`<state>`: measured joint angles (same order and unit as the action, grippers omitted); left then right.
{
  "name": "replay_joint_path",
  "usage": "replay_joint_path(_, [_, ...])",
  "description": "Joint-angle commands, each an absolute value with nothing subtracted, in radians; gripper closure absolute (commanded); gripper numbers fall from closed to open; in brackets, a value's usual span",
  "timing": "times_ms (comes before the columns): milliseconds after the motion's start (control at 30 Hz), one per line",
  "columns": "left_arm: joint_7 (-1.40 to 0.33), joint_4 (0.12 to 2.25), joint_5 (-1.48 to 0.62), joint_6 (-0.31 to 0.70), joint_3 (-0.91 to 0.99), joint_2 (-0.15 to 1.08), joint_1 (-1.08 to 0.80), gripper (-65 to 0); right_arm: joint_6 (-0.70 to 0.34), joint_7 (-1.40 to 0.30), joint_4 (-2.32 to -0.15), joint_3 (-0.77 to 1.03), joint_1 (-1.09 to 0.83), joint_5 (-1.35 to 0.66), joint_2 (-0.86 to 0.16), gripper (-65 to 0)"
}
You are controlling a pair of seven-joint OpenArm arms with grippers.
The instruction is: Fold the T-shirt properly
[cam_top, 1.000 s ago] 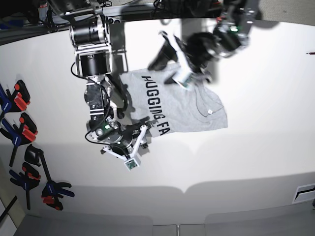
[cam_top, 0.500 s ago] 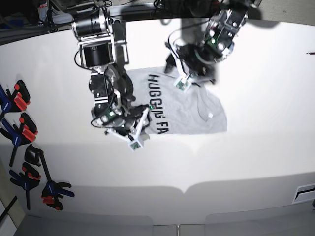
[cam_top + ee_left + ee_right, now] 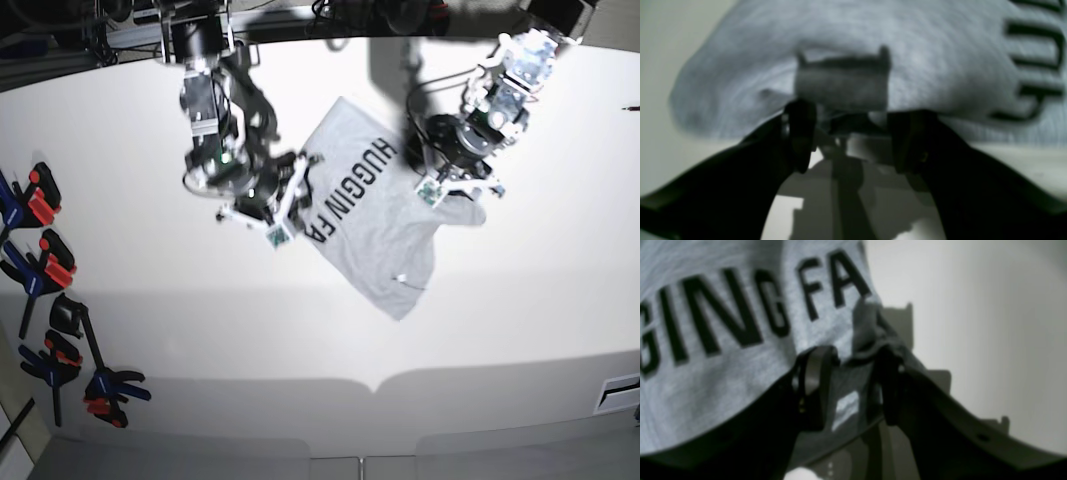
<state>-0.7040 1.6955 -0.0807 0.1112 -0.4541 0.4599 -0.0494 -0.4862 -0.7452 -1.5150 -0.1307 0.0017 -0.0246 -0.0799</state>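
Observation:
The light grey T-shirt [image 3: 372, 215] is stretched slantwise between both grippers, black lettering [image 3: 346, 186] up, its collar end with a small white tag [image 3: 400, 279] pointing at the table's front. My right gripper [image 3: 291, 200] is shut on the edge beside the letters "FA"; the right wrist view shows cloth bunched between its fingers [image 3: 813, 373] at the gripper [image 3: 853, 356]. My left gripper [image 3: 446, 188] is shut on the opposite edge. In the blurred left wrist view the T-shirt [image 3: 907, 50] hangs from that gripper [image 3: 850, 116].
Several black, orange and blue spring clamps [image 3: 42, 268] lie along the left edge of the white table [image 3: 520, 300], with more [image 3: 100, 386] near the front left. The table's front edge [image 3: 370, 386] runs below the shirt. A small dark object [image 3: 630, 106] lies far right.
My right arm has swung away from the front edge and my left arm sideways, taking the shirt along. It has turned from lying squarely to a diagonal, with the collar end now trailing toward the front.

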Motion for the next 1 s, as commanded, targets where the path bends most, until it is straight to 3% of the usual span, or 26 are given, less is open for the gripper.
replay_joint_path(0, [-0.683, 1.713, -0.08, 0.104, -0.451, 0.467, -0.029, -33.1, -0.486, -0.759, -1.556, -0.13, -0.02, -0.023, -0.08, -23.1])
replay_joint_path(200, [-0.676, 1.713, -0.08, 0.104, -0.451, 0.468, 0.013, -33.1, -0.48, -0.787, -1.707, -0.131, -0.195, -0.087, -0.075, -23.1])
replay_joint_path(300, [-0.676, 1.713, -0.08, 0.104, -0.451, 0.468, 0.028, -33.1, -0.429, -0.787, -1.758, -0.131, -0.258, -0.085, -0.064, -23.1])
replay_joint_path(600, [-0.738, 1.732, -0.14, 0.072, -0.443, 0.469, 0.039, -33.1, -0.43, -0.789, -1.897, -0.122, -0.324, -0.049, -0.043, -23.1])
replay_joint_path(867, [-0.778, 1.927, -0.427, 0.077, -0.204, 0.469, 0.036, -33.1, -0.432, -0.794, -2.038, 0.05, -0.325, -0.078, -0.044, -23.1])
replay_joint_path(967, [-0.836, 2.0, -0.499, 0.11, -0.086, 0.469, 0.02, -33.1, -0.491, -0.846, -2.084, 0.135, -0.325, -0.136, -0.044, -23.1])
